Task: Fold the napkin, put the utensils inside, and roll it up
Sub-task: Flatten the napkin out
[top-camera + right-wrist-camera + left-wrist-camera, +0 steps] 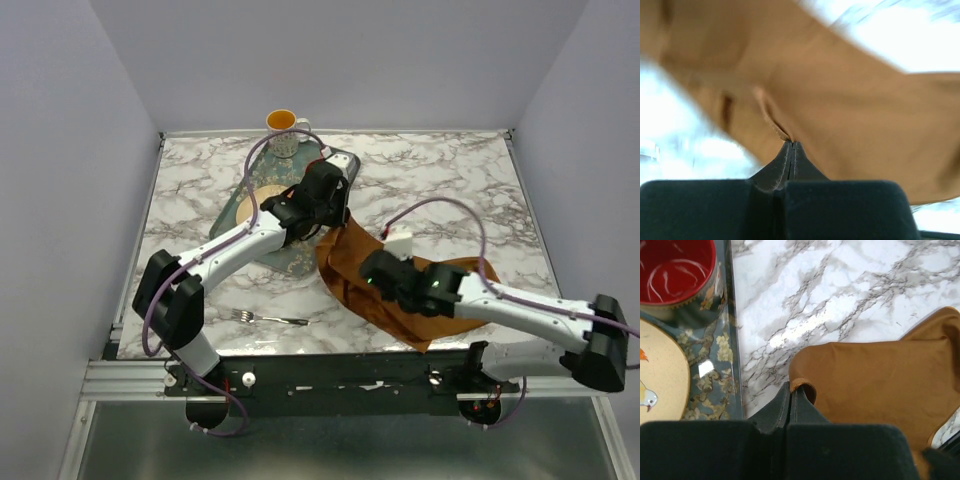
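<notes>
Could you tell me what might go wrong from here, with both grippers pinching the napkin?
1. The left gripper holds only a small curled corner of the napkin; it could slip out under tension.
2. That corner sits near the tray carrying the mug, so a sweep that way might nudge them.
3. The right gripper also pinches a thin edge fold; uneven pulls could bunch the napkin.

Place: a robot test cell in a lab.
Enclosure: plain pale walls point(340, 60) box in the table point(450, 170) on three sides.
Mounting: a bare metal rail point(120, 378) along the near edge carries the left arm point(240, 240) and the right arm point(530, 305), both white and black, with purple cables point(441, 200) looping loose.
Props: the marble-look top is laid like a dining place, with a mug point(283, 128), a plate point(660, 370), a patterned tray point(228, 215), a fork point(270, 318) and a brown napkin point(350, 260).
</notes>
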